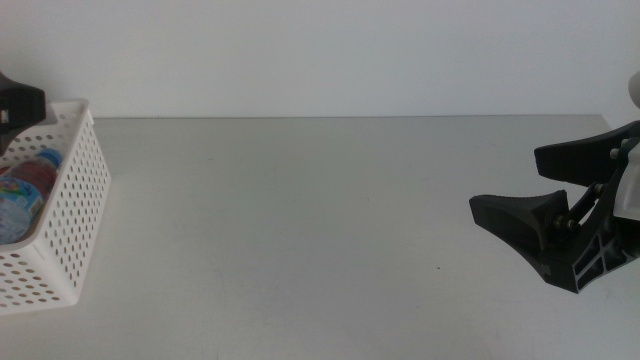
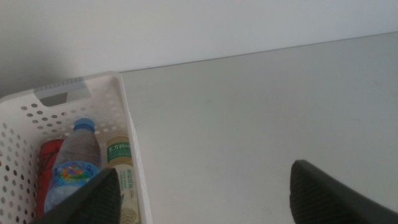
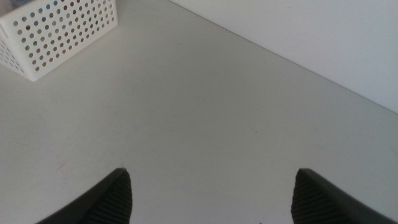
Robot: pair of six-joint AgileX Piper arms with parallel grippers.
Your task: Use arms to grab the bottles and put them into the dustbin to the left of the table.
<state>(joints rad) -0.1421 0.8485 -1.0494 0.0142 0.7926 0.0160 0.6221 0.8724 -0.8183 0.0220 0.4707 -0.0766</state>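
The white perforated dustbin stands at the table's left edge. In the left wrist view the dustbin holds three bottles lying side by side: a red can, a clear blue-capped water bottle and a pale-yellow tea bottle. My left gripper hangs open and empty over the dustbin's inner rim; only a dark piece of that arm shows in the middle view. At the table's right side my right gripper is open and empty, as the right wrist view also shows.
A plain white wall rises behind the table's far edge. From the right wrist view the dustbin is far across the bare grey tabletop. No loose object lies between the two arms.
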